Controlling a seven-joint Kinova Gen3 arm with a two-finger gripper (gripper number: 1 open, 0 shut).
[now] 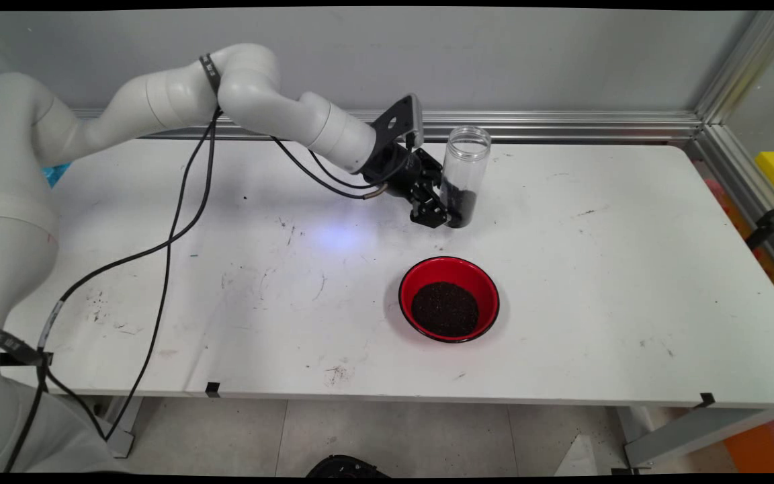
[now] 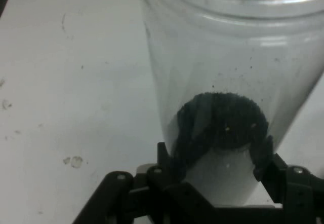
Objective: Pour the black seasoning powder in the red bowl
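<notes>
A clear plastic jar (image 1: pixel 465 168) stands upright on the white table (image 1: pixel 629 269), open at the top, with a layer of dark grains in its bottom. My black gripper (image 1: pixel 449 214) reaches in from the left and is shut on the jar's lower part. In the hand view the jar (image 2: pixel 228 57) fills about the right half of the picture, and the gripper (image 2: pixel 215 155) has one finger pressed against each of its sides. A red bowl (image 1: pixel 427 269) with a heap of the same dark grains sits on the table a little nearer than the jar.
Black cables (image 1: pixel 172 228) hang from the arm down over the table's left half. An aluminium rail (image 1: pixel 562 124) runs along the back edge and down the right side. Dark specks and scuffs mark the tabletop.
</notes>
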